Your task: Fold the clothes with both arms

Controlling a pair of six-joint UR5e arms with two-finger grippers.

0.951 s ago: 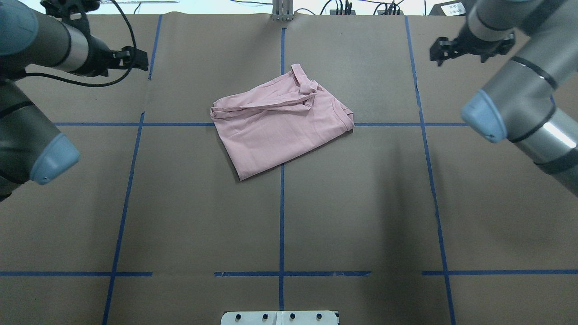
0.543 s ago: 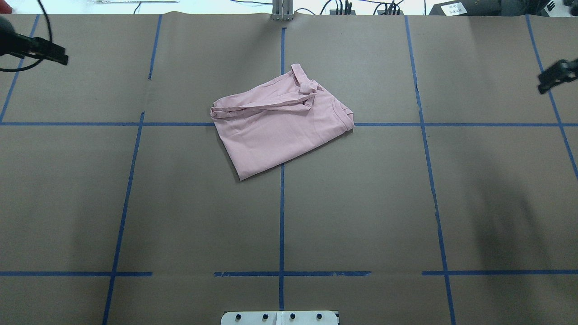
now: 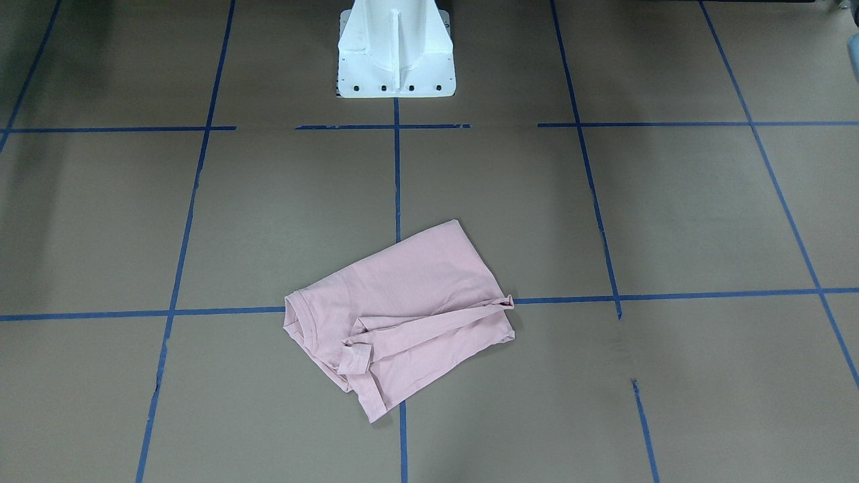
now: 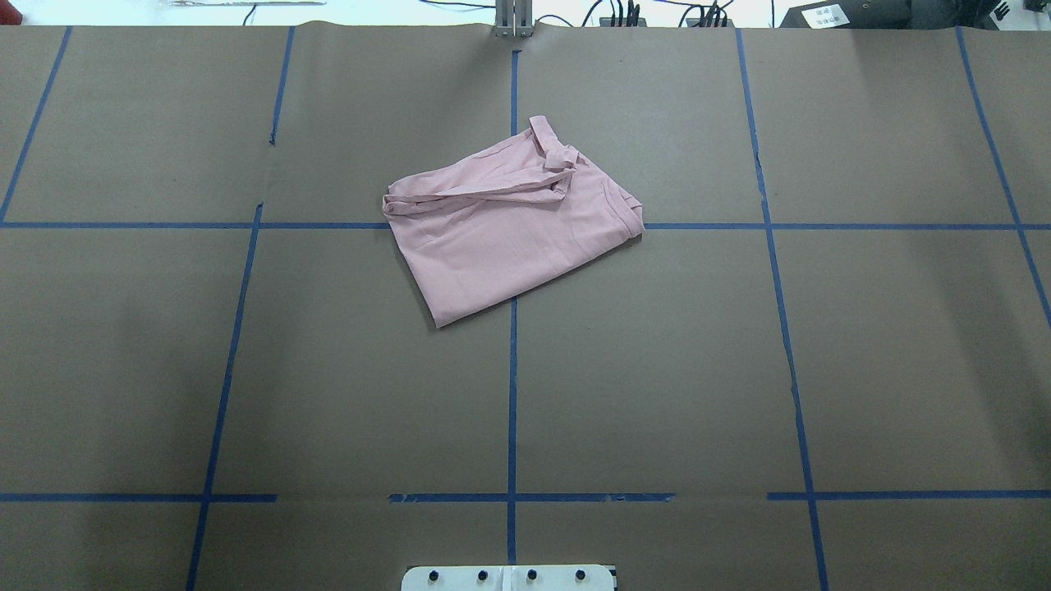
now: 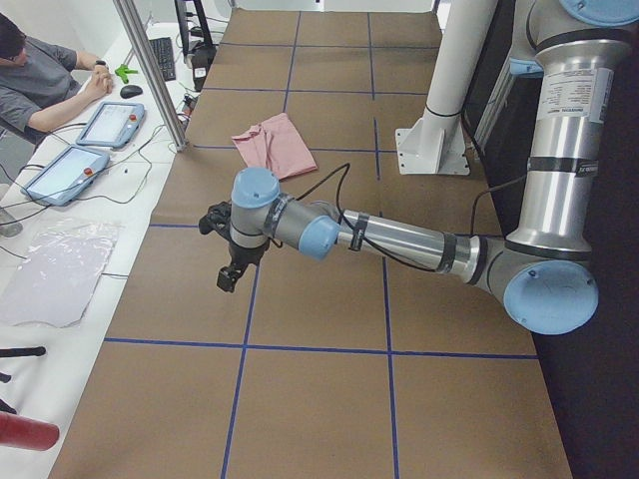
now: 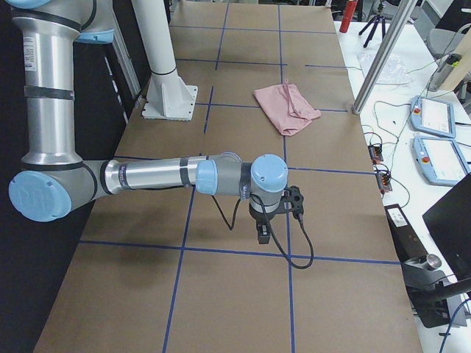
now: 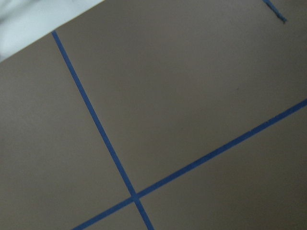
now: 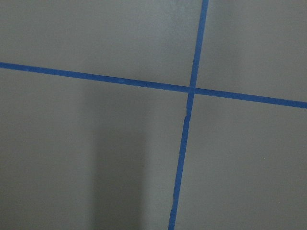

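The clothes are one pink T-shirt (image 4: pixel 509 238) lying folded into a rough rectangle near the table's middle, with a sleeve strip across its far edge. It also shows in the front-facing view (image 3: pixel 402 302) and both side views (image 5: pixel 275 143) (image 6: pixel 285 107). Nothing touches it. My left gripper (image 5: pixel 228 277) hangs well above bare paper far to the shirt's left, seen only from the side. My right gripper (image 6: pixel 263 234) hangs likewise far to the shirt's right. I cannot tell whether either is open or shut. Both wrist views show only brown paper and blue tape, save for a white surface beyond the paper's edge in the left one.
Brown paper with a blue tape grid (image 4: pixel 512 394) covers the table. The white pedestal (image 3: pixel 396 47) stands at the robot's edge. A person (image 5: pixel 40 75) sits beyond the far edge beside teach pendants (image 5: pixel 105 123) and a metal post (image 5: pixel 150 70).
Both arms have swung outward and left the overhead view, the left to the left side and the right to the right side. The T-shirt has not moved.
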